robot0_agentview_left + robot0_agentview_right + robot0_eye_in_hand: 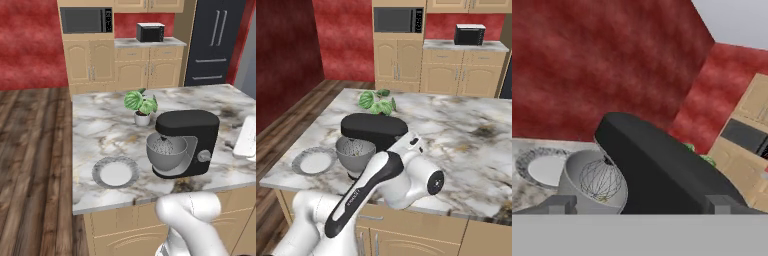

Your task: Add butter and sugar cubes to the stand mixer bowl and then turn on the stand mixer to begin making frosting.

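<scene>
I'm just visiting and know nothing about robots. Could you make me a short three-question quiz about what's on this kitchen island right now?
1. True or false: the plate has food on it.
2. What sits on the counter just behind the stand mixer? A) a toaster B) a potted plant C) a kettle
3. Fill in: the wire whisk hangs inside the stand mixer bowl, which is made of grey ____.

Key: 1 false, it looks bare. 2 B. 3 metal.
</scene>
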Robot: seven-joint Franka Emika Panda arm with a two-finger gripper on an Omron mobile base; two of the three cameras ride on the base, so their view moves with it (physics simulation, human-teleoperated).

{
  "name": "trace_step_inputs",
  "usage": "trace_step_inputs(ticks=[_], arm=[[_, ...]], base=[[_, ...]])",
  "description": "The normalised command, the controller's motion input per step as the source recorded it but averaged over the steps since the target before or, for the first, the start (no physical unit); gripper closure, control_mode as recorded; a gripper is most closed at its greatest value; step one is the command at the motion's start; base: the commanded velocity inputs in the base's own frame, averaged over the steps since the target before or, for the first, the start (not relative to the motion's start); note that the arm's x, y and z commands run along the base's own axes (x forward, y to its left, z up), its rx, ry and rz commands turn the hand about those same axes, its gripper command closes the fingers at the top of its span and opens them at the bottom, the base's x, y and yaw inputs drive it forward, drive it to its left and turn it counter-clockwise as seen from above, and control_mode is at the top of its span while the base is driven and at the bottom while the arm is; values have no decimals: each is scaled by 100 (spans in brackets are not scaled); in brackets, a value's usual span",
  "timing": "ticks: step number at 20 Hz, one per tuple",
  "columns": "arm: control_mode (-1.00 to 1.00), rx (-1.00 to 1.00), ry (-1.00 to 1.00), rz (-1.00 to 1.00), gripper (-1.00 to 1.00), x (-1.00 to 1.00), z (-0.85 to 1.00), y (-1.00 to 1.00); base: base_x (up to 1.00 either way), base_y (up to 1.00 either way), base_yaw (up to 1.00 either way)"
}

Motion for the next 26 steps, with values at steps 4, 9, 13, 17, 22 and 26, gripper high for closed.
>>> trace_step_inputs(ticks=[4,9,13,17,22,26], arm=[[-100,20,-16,-8,-100,0,-85,0],[-100,14,-13,-8,-100,0,-74,0],[-100,11,-9,-9,-100,3,-63,0],[-100,7,-4,-4,-100,35,-39,0],[-100,6,0,0,-100,47,-18,-3],[-100,3,-4,0,-100,11,-18,-30]], base=[[0,0,0],[0,0,0],[0,0,0],[0,0,0],[0,0,0],[0,0,0]])
